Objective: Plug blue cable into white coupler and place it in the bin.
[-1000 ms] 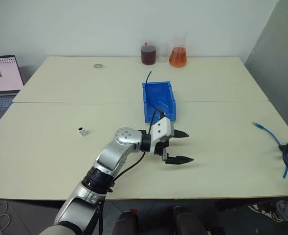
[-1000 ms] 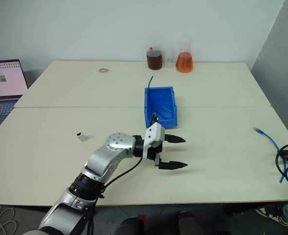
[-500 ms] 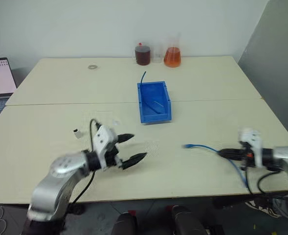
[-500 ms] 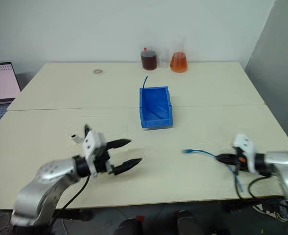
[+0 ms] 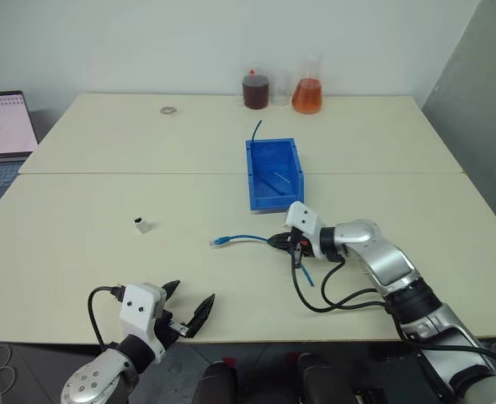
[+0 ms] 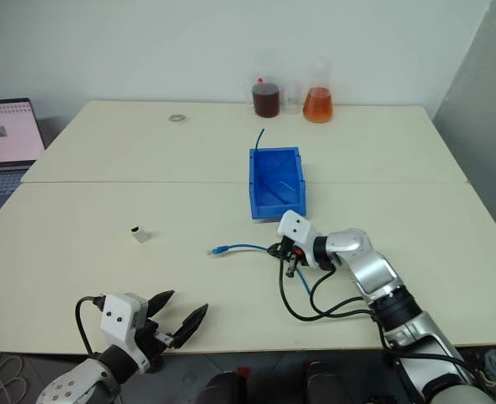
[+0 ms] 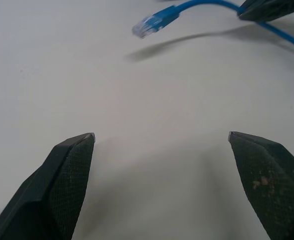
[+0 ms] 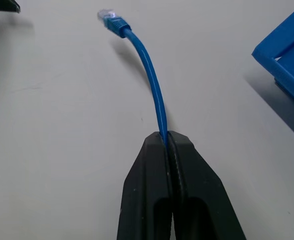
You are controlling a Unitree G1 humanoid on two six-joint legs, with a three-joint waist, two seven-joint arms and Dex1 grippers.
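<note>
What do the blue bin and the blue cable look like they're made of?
The bin: probably rigid moulded plastic, smooth, uniform bright blue, with thin straight walls. The blue cable: likely a flexible plastic or rubber jacket, bending smoothly, with a clear plastic-looking plug.

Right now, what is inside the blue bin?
The bin holds a short pale piece lying on its floor; a thin blue cord sticks up at its back rim. The near wall hides the front floor.
</note>
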